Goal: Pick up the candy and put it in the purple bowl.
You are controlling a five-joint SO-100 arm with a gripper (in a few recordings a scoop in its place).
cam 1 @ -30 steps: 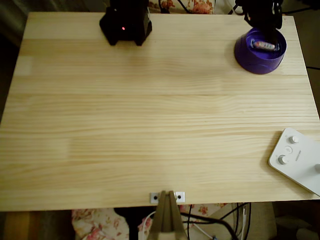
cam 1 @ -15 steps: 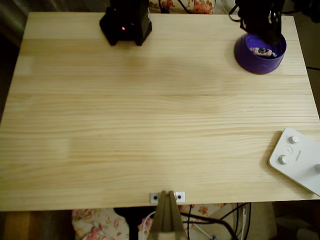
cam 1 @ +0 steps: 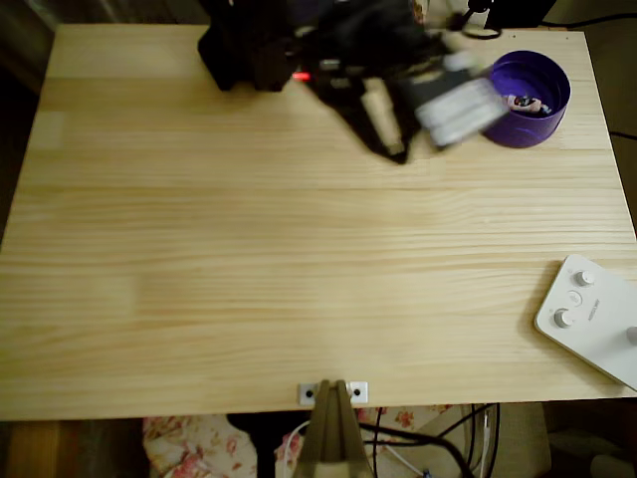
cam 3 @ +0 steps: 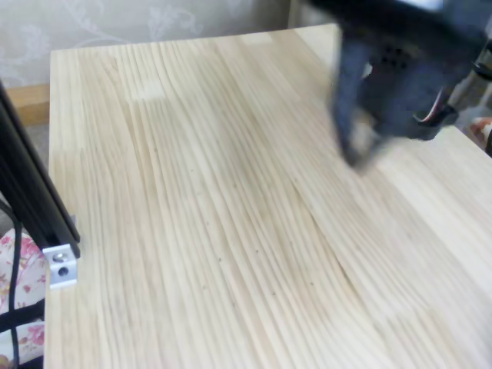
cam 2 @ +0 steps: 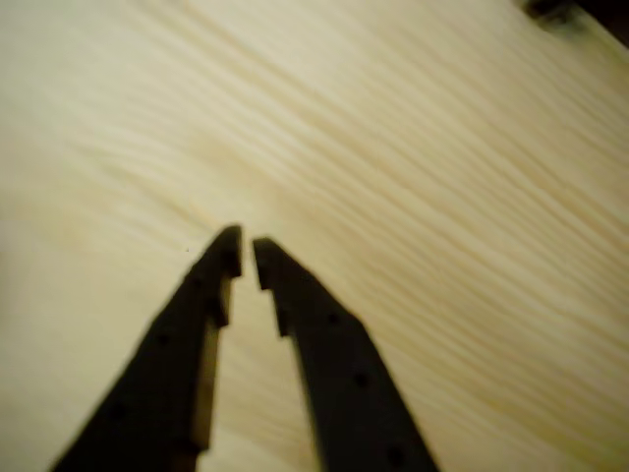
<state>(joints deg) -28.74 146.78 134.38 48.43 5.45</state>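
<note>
The purple bowl [cam 1: 518, 134] stands at the table's far right corner in the overhead view. The candy [cam 1: 526, 103], a small pinkish-white wrapped sweet, lies inside it. My gripper [cam 1: 396, 151] is a dark motion-blurred shape over bare wood, well to the left of the bowl and apart from it. In the wrist view the gripper [cam 2: 246, 258] has its two dark fingers almost together, with only a thin gap at the tips and nothing between them. Below it is plain wood. In the fixed view the gripper [cam 3: 354, 157] is blurred and points down at the table's right part.
A white device with knobs [cam 1: 592, 317] lies at the near right corner. The arm's black base [cam 1: 244, 55] sits at the far edge. A metal bracket [cam 1: 333, 391] with a camera post is clamped to the near edge, and the bracket [cam 3: 60, 265] appears at the left in the fixed view.
The arm has swung left, away from above the bowl, and is now blurred with motion. The candy stays in the bowl.
</note>
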